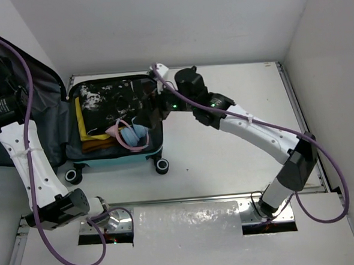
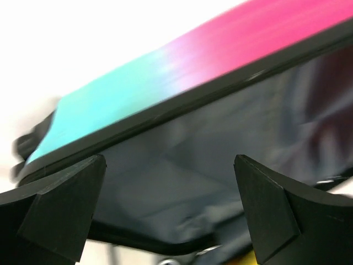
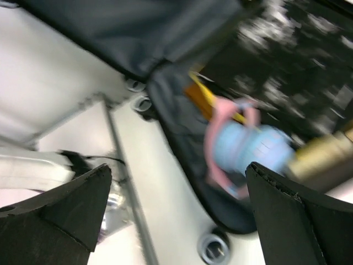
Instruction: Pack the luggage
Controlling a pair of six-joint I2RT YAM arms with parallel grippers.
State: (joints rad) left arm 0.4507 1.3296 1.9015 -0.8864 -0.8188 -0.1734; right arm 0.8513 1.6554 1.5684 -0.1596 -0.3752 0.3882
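The luggage [image 1: 115, 159] lies open at the table's left. Its dark-lined lid [image 1: 43, 110] stands up on the left. Inside the base lie a black-and-white printed cloth [image 1: 112, 100], a yellow and orange folded cloth [image 1: 93, 137] and a blue item with pink straps [image 1: 134, 135]. My right gripper [image 1: 155, 107] hovers at the base's right rim, open and empty. In the right wrist view, the right gripper [image 3: 179, 168] frames the blue item [image 3: 242, 146], blurred. My left gripper [image 1: 6, 89] is up by the lid. In the left wrist view, the left gripper [image 2: 170, 165] stands open before the lid's lining [image 2: 182, 160] and pink-to-teal shell [image 2: 165, 72].
The luggage's black wheels [image 1: 161, 164] [image 1: 73, 175] point toward the arms, and one wheel [image 3: 214, 248] shows below the right jaws. A shiny sheet [image 1: 188, 219] lies between the arm bases. White walls close the back and sides. A metal rail [image 1: 295, 101] edges the table's right.
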